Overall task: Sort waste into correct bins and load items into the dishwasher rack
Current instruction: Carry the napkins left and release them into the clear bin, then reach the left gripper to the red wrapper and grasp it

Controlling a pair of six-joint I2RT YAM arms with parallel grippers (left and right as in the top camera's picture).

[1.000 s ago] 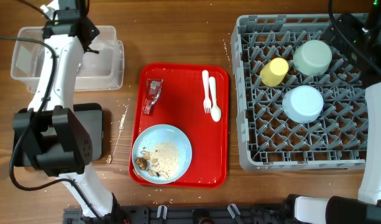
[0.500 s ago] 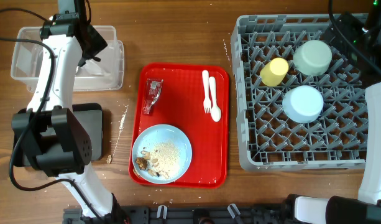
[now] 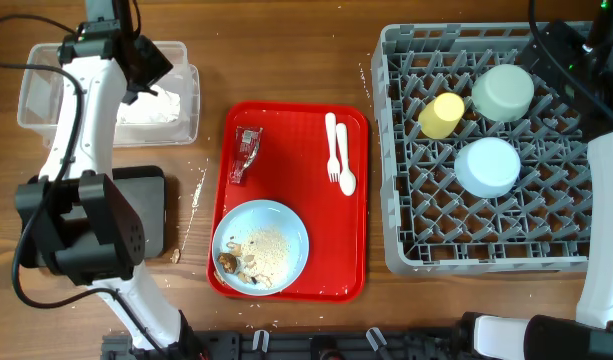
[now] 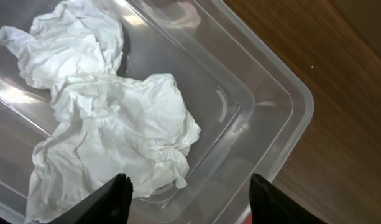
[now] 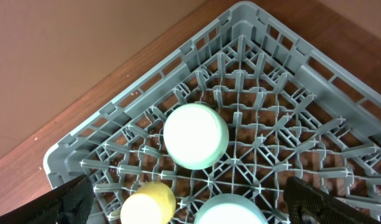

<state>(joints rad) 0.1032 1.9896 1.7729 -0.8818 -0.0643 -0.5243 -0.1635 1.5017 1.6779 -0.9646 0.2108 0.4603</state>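
My left gripper [image 3: 146, 62] hangs open and empty over the right end of the clear tub [image 3: 189, 112]. In the left wrist view the open jaws [image 4: 189, 200] sit above crumpled white napkins [image 4: 115, 124] lying in the tub [image 4: 283, 106]. The red-and-clear wrapper [image 3: 245, 153], white fork [image 3: 332, 148] and spoon [image 3: 344, 162] lie on the red tray [image 3: 358, 210]. The light blue plate [image 3: 289, 228] holds food scraps [image 3: 266, 252]. The grey rack [image 3: 396, 200] holds the yellow cup [image 3: 441, 115], green bowl [image 3: 503, 92] and blue bowl [image 3: 487, 166], all upside down. My right gripper [image 5: 190, 208] is open high above the rack's far corner [image 5: 240, 12].
The black tray [image 3: 154, 205] lies on the table below the tub, partly under the left arm. A few crumbs lie on the wood between it and the red tray. The right arm stands along the rack's right side.
My left gripper has shifted a little to the right over the tub, and a white napkin now shows lying in the tub below it. The right arm has not moved.
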